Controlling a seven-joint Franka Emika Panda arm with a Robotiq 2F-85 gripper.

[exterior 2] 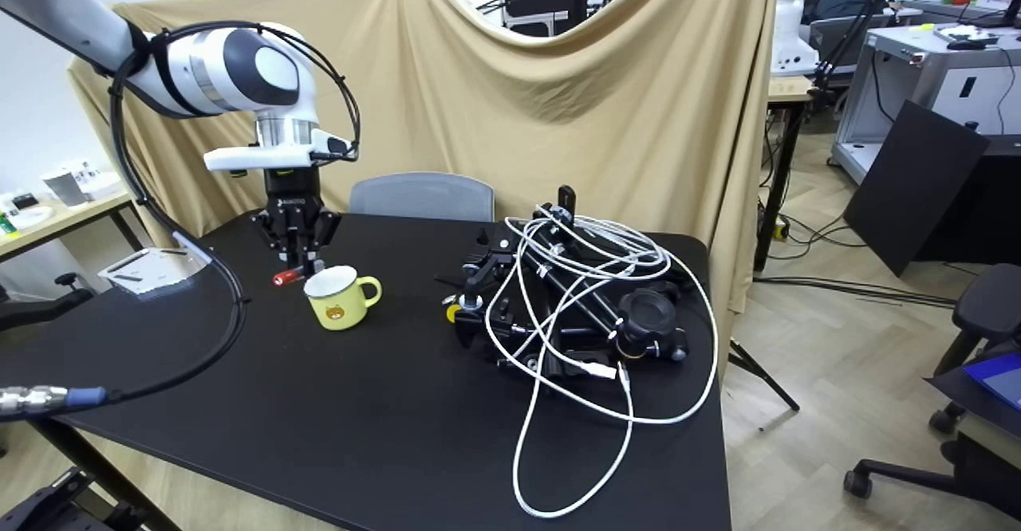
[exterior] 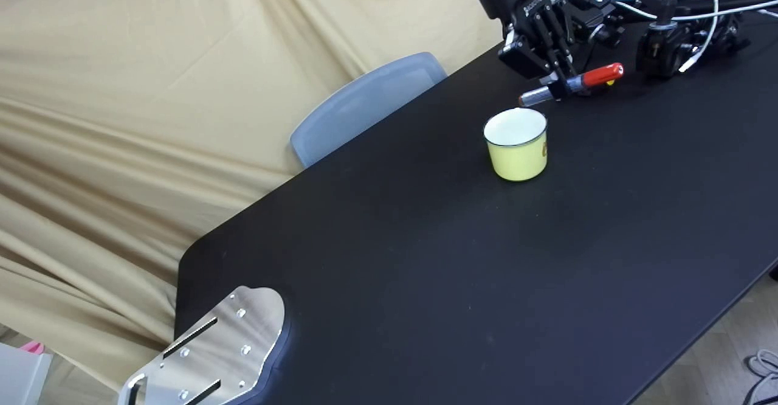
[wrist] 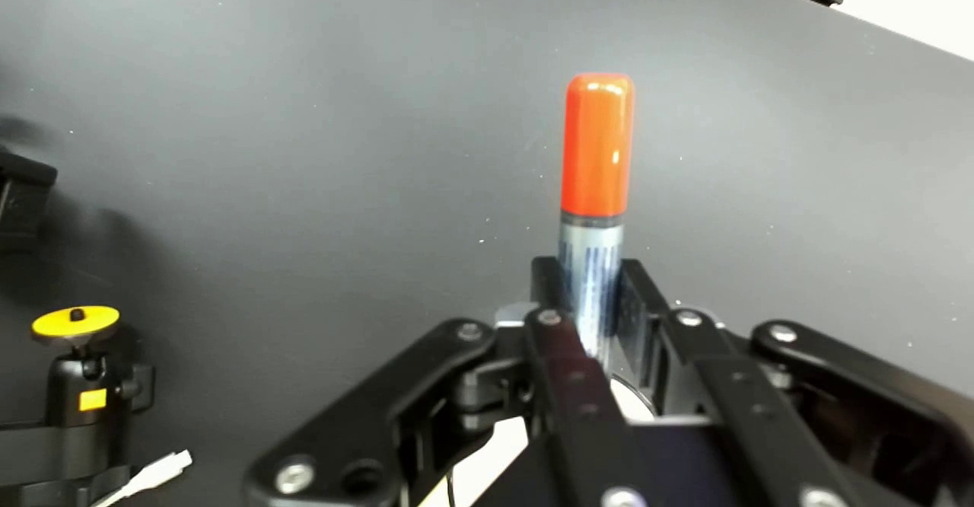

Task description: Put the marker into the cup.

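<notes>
The marker, with a red cap and a blue-silver barrel, shows in both exterior views (exterior: 602, 75) (exterior 2: 287, 277) and in the wrist view (wrist: 597, 149). My gripper (exterior: 560, 86) (exterior 2: 303, 261) (wrist: 596, 286) is shut on its barrel. The marker lies nearly level across the fingers, above the table, with the cap end pointing away from the cup. The pale yellow-green cup (exterior: 518, 160) (exterior 2: 339, 309) stands upright on the table, its handle at the right in an exterior view. The gripper is close beside the cup's rim. In the wrist view the cup's white inside (wrist: 494, 450) is mostly hidden behind the fingers.
Black tripod gear (exterior 2: 590, 316) with white cables (exterior 2: 518, 451) lies on the black table (exterior: 389, 259) near the cup. A small yellow-topped mount (wrist: 76, 323) shows in the wrist view. A metal plate (exterior: 243, 332) sits at the table's far end. A grey chair (exterior 2: 423, 196) stands at the edge.
</notes>
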